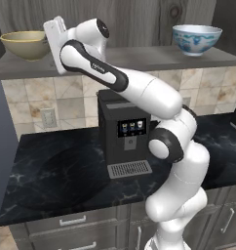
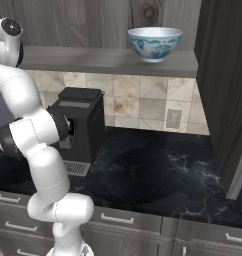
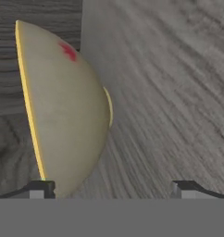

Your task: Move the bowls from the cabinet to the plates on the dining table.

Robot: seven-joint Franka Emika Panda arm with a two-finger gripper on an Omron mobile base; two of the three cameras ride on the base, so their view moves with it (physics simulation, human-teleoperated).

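Observation:
The tan bowl with a yellow rim stands at the left end of the cabinet shelf. My hand is raised to shelf height just right of it. In the hand view the tan bowl appears rolled on its side, close ahead. My gripper is open, with the left fingertip in line with the bowl's rim and nothing held. The white bowl with blue pattern stands further right on the same shelf. The plates and the dining table are out of view.
A black coffee machine stands on the black marble worktop below the shelf, right under my arm. The cabinet's open door hangs at the right. Grey drawers run below the worktop.

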